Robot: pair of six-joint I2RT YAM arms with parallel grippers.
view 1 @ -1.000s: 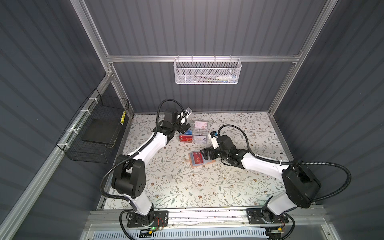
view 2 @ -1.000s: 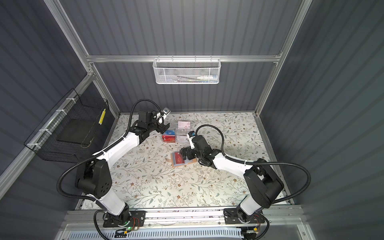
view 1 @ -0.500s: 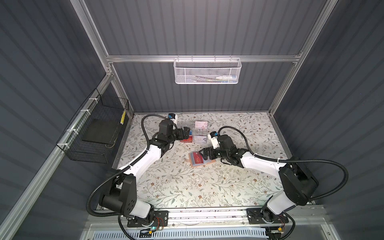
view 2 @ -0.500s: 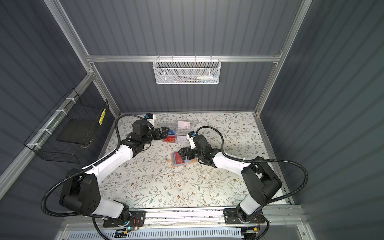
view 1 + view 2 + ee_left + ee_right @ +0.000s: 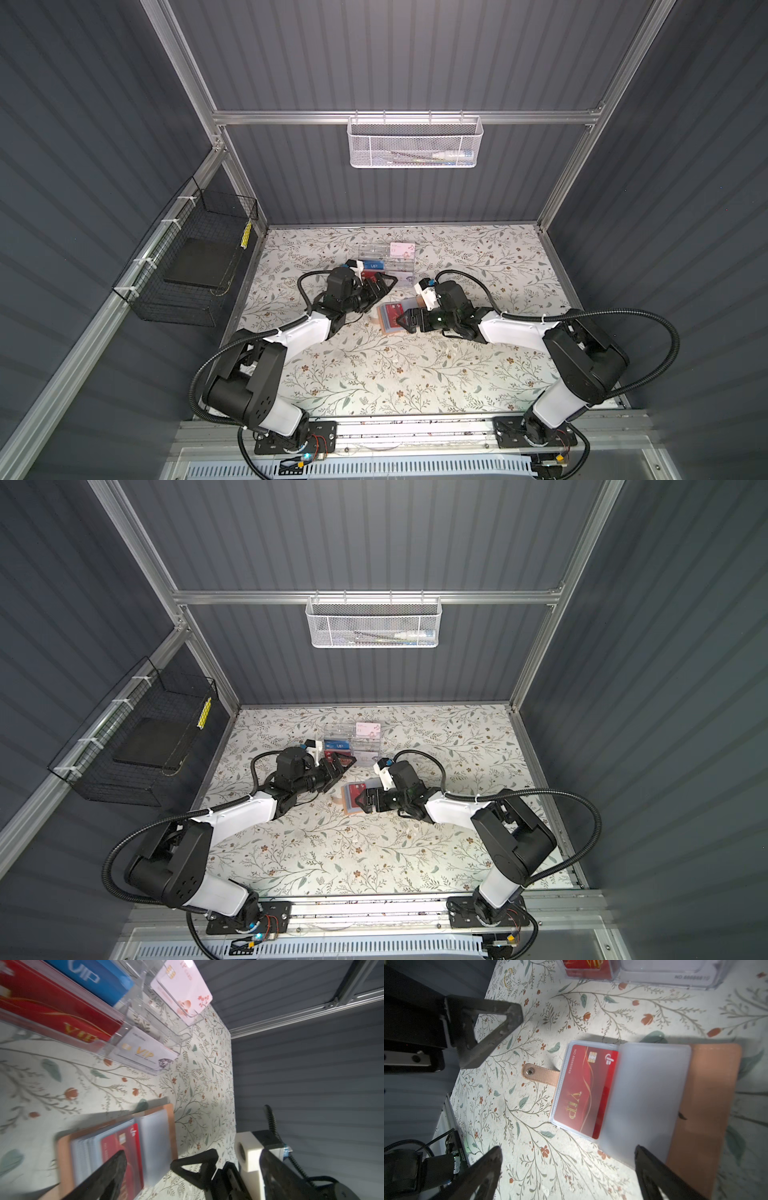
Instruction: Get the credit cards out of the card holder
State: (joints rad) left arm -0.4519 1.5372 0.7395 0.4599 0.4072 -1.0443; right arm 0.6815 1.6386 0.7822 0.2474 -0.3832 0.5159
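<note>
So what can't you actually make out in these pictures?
Right wrist view: a frosted sleeve covers part of the red card, and whether the card holder holds more cards is hidden.
Both top views: what lies in the white mesh basket is too small to tell.
Left wrist view: the acrylic box is cut off by the edge, and its red cards are blurred.

The card holder [image 5: 350, 806] lies unfolded mid-table, with a red card [image 5: 357, 790] in its top sleeve. The right gripper [image 5: 362, 799], jaws spread, hangs over its right edge. The left gripper [image 5: 341, 771], also spread, hovers just far-left, near the acrylic box [image 5: 353, 746].
</note>
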